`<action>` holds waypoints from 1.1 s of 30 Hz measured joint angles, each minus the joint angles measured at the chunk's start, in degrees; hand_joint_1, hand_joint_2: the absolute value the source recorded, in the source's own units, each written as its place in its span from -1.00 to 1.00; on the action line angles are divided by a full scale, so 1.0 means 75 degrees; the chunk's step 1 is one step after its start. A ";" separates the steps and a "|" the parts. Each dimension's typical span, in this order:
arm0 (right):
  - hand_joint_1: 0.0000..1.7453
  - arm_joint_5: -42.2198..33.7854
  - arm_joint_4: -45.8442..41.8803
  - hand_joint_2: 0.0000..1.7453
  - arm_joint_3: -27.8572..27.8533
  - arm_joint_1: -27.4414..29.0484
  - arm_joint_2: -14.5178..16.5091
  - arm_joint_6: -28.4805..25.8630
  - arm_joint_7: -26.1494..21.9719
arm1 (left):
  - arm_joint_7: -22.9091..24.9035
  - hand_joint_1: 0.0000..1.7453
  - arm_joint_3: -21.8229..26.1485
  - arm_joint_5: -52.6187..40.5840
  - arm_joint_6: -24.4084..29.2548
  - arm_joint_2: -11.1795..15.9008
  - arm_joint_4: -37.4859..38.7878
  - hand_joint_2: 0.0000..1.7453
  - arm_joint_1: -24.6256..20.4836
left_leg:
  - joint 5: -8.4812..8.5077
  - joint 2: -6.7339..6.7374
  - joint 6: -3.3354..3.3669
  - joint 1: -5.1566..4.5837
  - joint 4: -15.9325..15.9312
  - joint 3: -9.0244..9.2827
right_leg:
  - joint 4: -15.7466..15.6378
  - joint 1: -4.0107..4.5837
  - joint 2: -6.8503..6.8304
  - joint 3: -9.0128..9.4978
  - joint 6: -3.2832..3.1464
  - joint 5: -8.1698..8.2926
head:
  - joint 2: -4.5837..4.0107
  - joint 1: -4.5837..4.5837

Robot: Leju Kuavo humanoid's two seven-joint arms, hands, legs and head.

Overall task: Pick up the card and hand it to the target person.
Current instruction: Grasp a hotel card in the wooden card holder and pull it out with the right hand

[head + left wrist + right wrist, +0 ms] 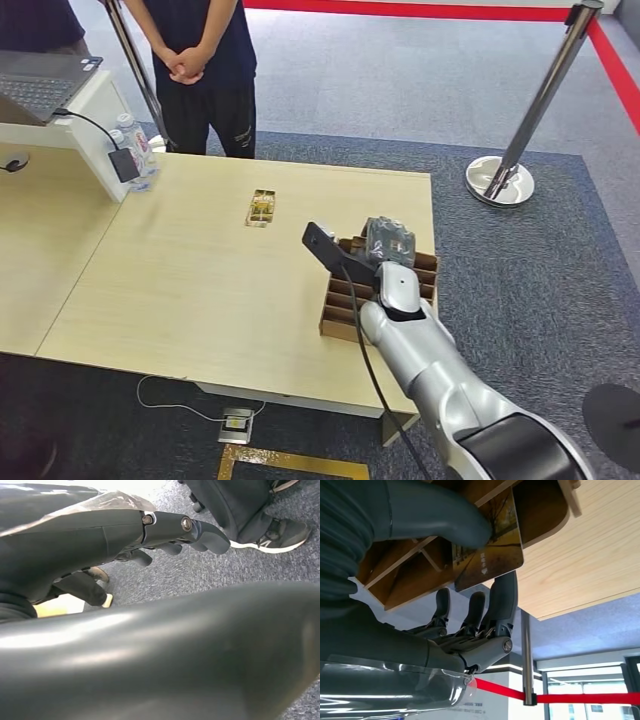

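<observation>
Card (490, 555) pinched between my right hand's (471, 625) thumb and fingers (503, 600), held at the slotted wooden card box (423, 275) near the right end of the table (189, 280). I judge it thin, stiff, light and slick, so the hold belongs on its flat faces near one edge, leaving the far end free for the person (200, 70) standing beyond the table. A second card lies mid-table. My left hand (166, 535) hangs low, fingers loosely apart, holding nothing
</observation>
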 joint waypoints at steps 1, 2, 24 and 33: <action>0.00 0.0000 0.0000 1.00 -0.0001 0.0000 0.0014 0.0004 -0.0007 | 0.0001 -1.00 0.0000 0.0001 0.0000 0.0000 0.0000 -1.00 -0.0001 | 0.0000 0.0000 0.0000 0.0000 0.0000 0.0000 | 0.0000 0.0000 0.0000 0.0000 0.0000 0.0000 | 0.0000 0.0000; 0.00 0.0000 0.0000 1.00 -0.0001 0.0000 0.0026 0.0009 -0.0018 | 0.0004 -1.00 0.0000 0.0001 0.0000 0.0001 0.0000 -1.00 -0.0001 | 0.0000 0.0000 0.0000 0.0000 0.0000 -0.0001 | 0.0000 0.0000 0.0000 0.0000 0.0000 0.0000 | 0.0000 0.0000; 0.18 0.0034 0.0111 1.00 -0.0031 -0.0025 0.0209 0.0043 -0.0174 | 0.0077 -1.00 0.0000 0.0026 0.0008 0.0002 0.0000 -1.00 -0.0003 | 0.0000 0.0000 0.0000 0.0000 0.0000 -0.0001 | 0.0000 0.0000 0.0000 0.0000 0.0000 0.0000 | 0.0000 0.0000; 0.18 0.0034 0.0114 1.00 -0.0051 -0.0038 0.0209 -0.0029 -0.0250 | 0.0063 -1.00 0.0000 0.0007 0.0019 0.0003 0.0000 -1.00 -0.0003 | 0.0000 0.0000 0.0000 0.0000 0.0000 0.0000 | 0.0000 0.0000 0.0000 0.0000 0.0000 0.0000 | 0.0000 0.0000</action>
